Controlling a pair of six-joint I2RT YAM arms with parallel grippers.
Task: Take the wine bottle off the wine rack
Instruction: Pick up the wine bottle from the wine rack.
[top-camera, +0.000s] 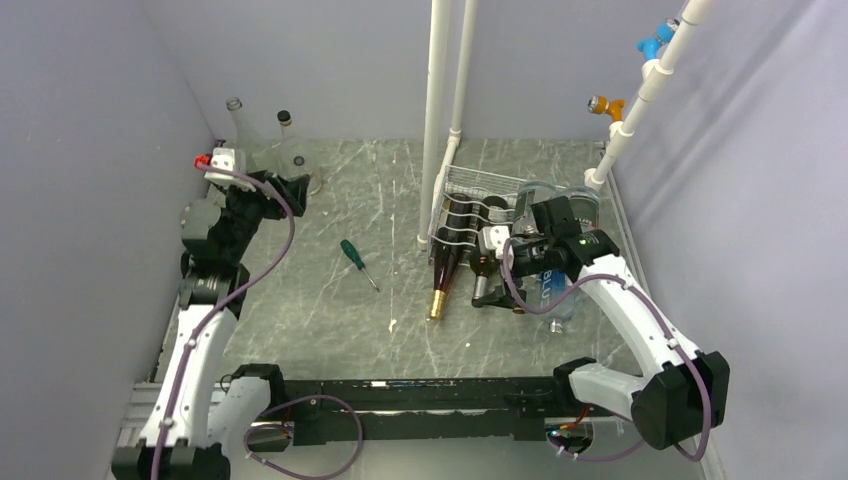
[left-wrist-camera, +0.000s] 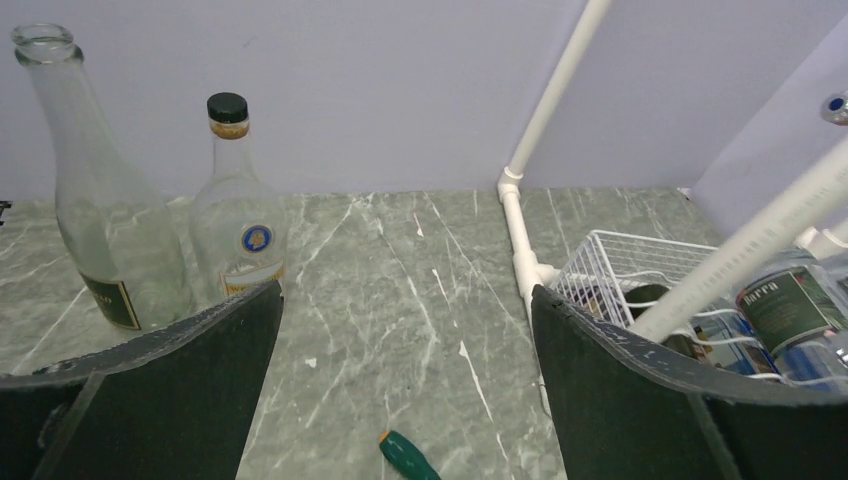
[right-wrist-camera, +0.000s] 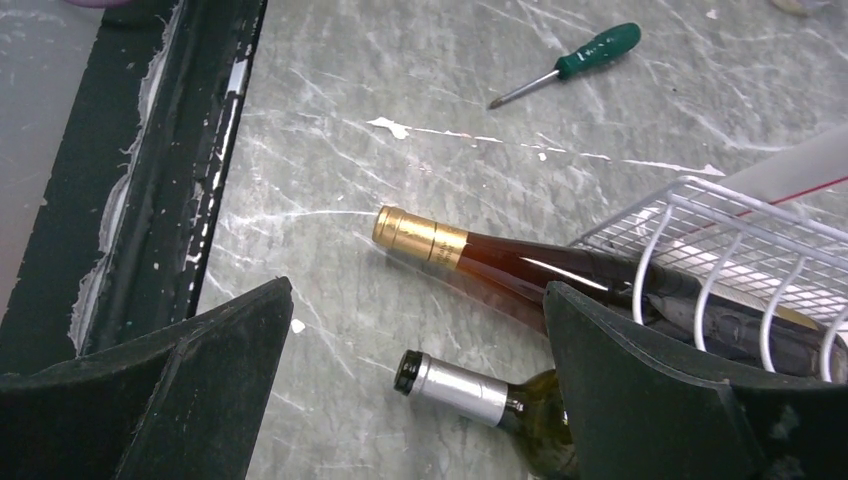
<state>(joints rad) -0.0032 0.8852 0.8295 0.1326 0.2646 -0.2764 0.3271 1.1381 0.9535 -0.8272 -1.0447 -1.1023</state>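
Observation:
The white wire wine rack (top-camera: 470, 190) stands right of centre with several bottles lying in it, necks toward me. In the right wrist view a dark green wine bottle with a silver foil neck (right-wrist-camera: 462, 389) lies between the spread fingers of my open right gripper (right-wrist-camera: 415, 300), untouched by either. Beyond it an amber bottle with a gold cap (right-wrist-camera: 470, 250) pokes out of the rack (right-wrist-camera: 720, 215). From above, the right gripper (top-camera: 495, 272) hovers at the rack's front. My left gripper (top-camera: 295, 190) hangs open and empty at the far left.
Two clear glass bottles (left-wrist-camera: 95, 200) (left-wrist-camera: 235, 210) stand upright at the back left. A green-handled screwdriver (top-camera: 355, 262) lies on the marble table between the arms. White pipes (top-camera: 435, 120) rise beside the rack. A blue-labelled clear bottle (top-camera: 555, 290) lies at the rack's right.

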